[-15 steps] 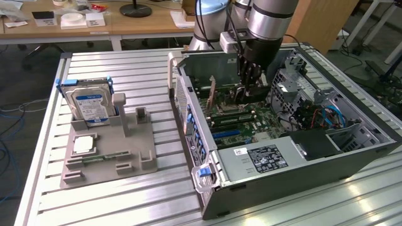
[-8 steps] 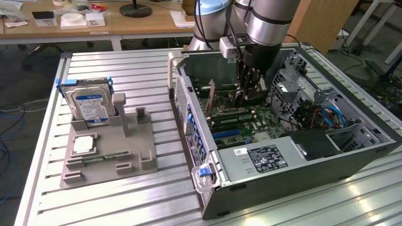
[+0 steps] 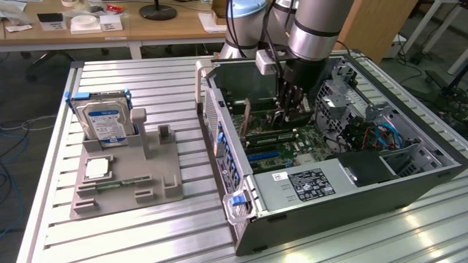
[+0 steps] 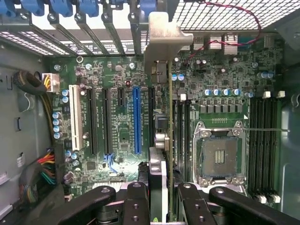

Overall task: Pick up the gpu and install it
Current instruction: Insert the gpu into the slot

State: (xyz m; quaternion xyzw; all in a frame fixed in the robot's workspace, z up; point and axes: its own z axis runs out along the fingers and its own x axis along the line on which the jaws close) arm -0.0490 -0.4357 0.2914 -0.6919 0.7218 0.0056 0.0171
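Observation:
The gpu (image 4: 159, 136) stands edge-on inside the open computer case (image 3: 216, 118). Its silvery bracket (image 4: 161, 40) sits at the rear slot openings. The card lies over the motherboard (image 4: 117, 93), just beside the long blue slot (image 4: 137, 119) on the side toward the processor socket (image 4: 219, 157). My gripper (image 4: 161, 199) is shut on the card's near end, one black finger (image 4: 136, 201) on each side. In the exterior view the gripper (image 3: 292, 112) reaches down into the case, with the gpu (image 3: 247, 118) running toward the rear wall. Whether the card is seated in a slot I cannot tell.
On the table at the exterior view's left, a grey holder (image 3: 157, 164) carries a silver hard drive (image 3: 106, 123), a processor chip (image 3: 97, 169) and a narrow green memory stick (image 3: 120, 182). The power supply (image 3: 307, 183), drive cages (image 3: 343, 101) and cables (image 4: 44, 168) crowd the case.

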